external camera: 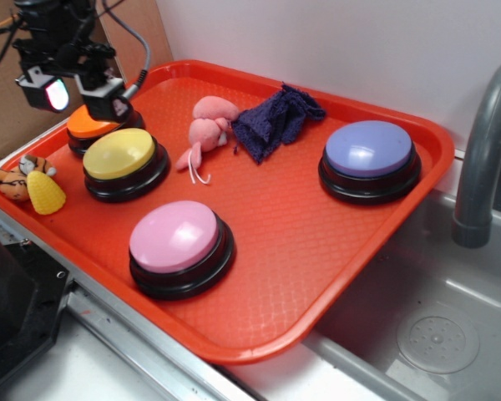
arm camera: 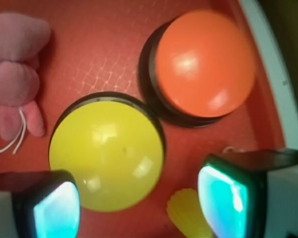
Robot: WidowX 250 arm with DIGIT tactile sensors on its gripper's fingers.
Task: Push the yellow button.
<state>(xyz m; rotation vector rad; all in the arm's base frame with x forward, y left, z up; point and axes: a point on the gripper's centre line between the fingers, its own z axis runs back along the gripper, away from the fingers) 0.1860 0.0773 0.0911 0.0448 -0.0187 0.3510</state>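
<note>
facing dome-up, round, no long axis: yellow button (external camera: 119,153) | gripper (arm camera: 139,203) spread wide, empty, above it

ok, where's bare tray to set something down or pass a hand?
Biggest bare patch: the tray floor between the pink button and purple button, reaching the near right rim. Crowded at the left: orange button, yellow button, cone toy, tiger toy, with the claw overhead.

bright, even overhead light in both views. white glare patches sit on the yellow button (arm camera: 107,153) and orange button (arm camera: 204,63) below the tool (arm camera: 139,203), whose near fingertips (arm camera: 223,198) are blurred, glowing cyan. shadows are soft.
</note>
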